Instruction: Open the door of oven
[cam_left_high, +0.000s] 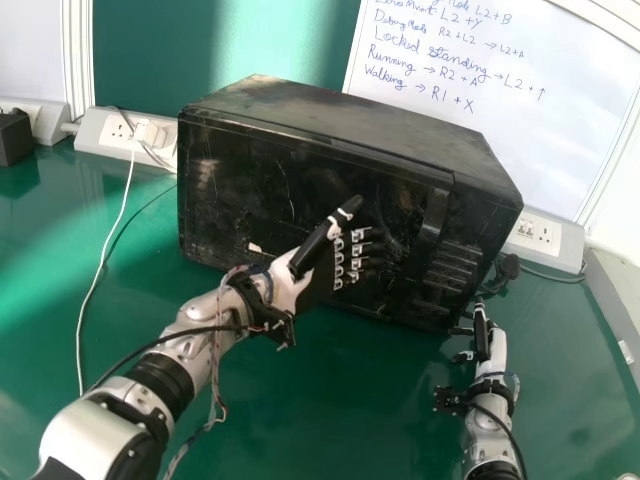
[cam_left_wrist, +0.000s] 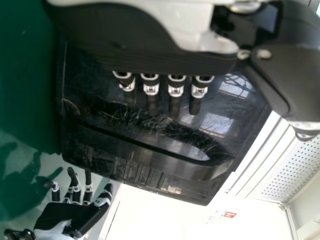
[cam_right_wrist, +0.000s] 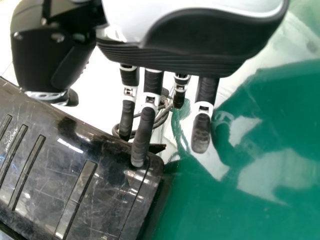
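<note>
A: Where is the left hand (cam_left_high: 318, 258), please?
B: It is before the front of the oven (cam_left_high: 330, 112), with the fingers (cam_left_wrist: 176, 91) extended and the thumb (cam_left_high: 322, 235) standing away from them. It holds nothing. I cannot tell if the fingertips touch the door (cam_left_high: 270, 180).
A: And the right hand (cam_left_high: 484, 345)?
B: It is low, near the oven's corner on the right side. Its fingers (cam_right_wrist: 142, 135) are partly curled, and nothing is inside them. In the right wrist view 1 fingertip overlaps the corner, but the contact I cannot judge.
A: So the 2 hands are apart from the handle (cam_left_high: 435, 213)?
B: The left hand is near it, but not closed around it. The handle is upright, at the right side of the door, and the door is closed.
A: What is farther out?
B: The oven is on the green table (cam_left_high: 340, 400). A white cable (cam_left_high: 101, 270) goes along the table at the left, from the socket strip (cam_left_high: 95, 135). At the right there is another socket block (cam_left_high: 548, 240). Behind the oven stands a whiteboard (cam_left_high: 560, 120) with handwriting.
</note>
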